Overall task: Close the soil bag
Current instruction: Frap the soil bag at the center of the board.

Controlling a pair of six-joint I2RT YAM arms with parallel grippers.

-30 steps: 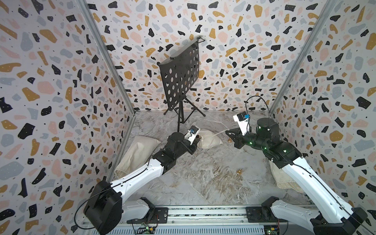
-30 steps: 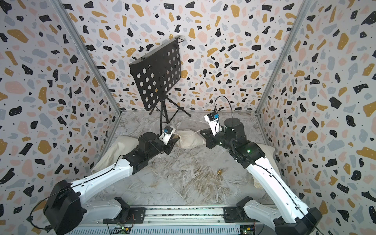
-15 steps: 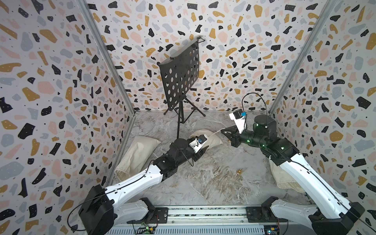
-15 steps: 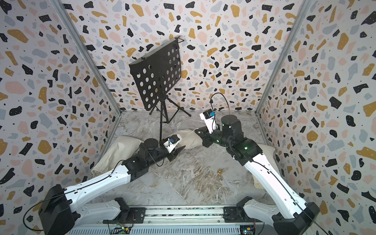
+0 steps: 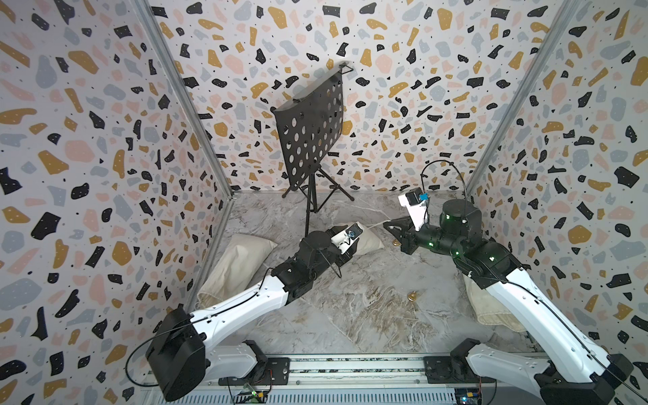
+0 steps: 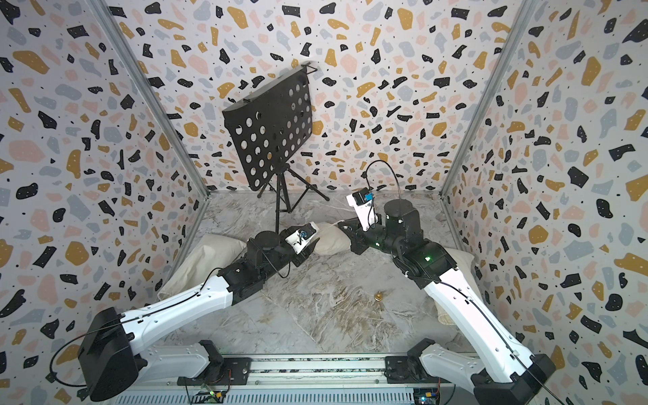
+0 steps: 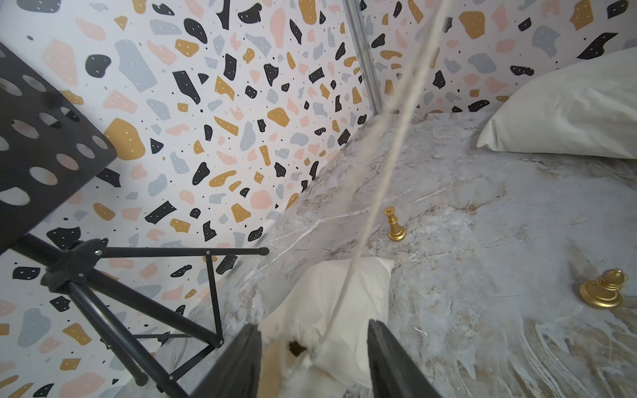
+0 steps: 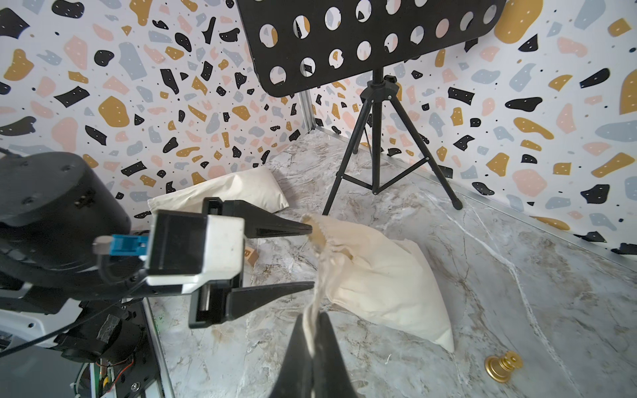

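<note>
Right claw (image 8: 313,320) pinching drawstring (image 8: 319,286), left claw (image 8: 311,255) spread at soil bag (image 8: 379,275) mouth

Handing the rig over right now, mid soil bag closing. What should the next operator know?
Left gripper: open, jaws either side of the gathered mouth of the soil bag, not clamped.
Right gripper: shut on the drawstring, which runs straight from that mouth.
Bag lies on the table near the music stand.
Done: mouth mostly cinched; a small dark gap shows.
Left: probably brace the mouth, pull the drawstring further.
</note>
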